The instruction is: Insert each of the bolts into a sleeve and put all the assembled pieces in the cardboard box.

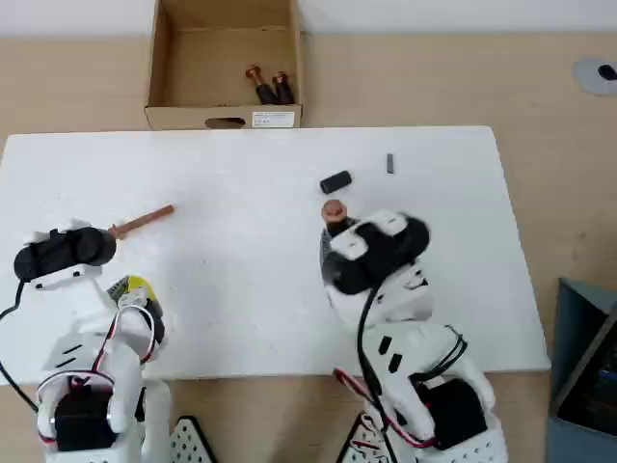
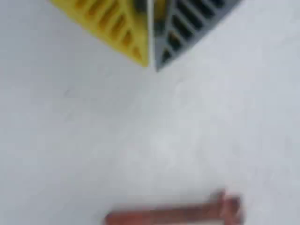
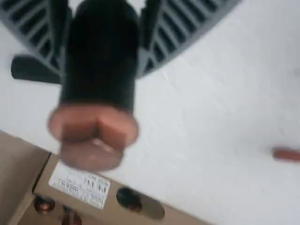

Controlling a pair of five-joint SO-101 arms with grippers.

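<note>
The bolt [image 3: 93,136] could slide out of its sleeve [image 3: 101,51], or the pair could slip free, on the way to the cardboard box [image 3: 21,178], since the right gripper [image 3: 101,68] pinches the sleeve alone. The sleeve sits between its fingers [image 3: 176,35], the bolt's head jutting past the tips. The left gripper [image 2: 151,64] has its fingers pressed together, empty; a loose bolt [image 2: 173,213] lies beyond their tips.

bolt [image 3: 287,153] cut by edge, sleeve [image 3: 101,56] blurred
</note>
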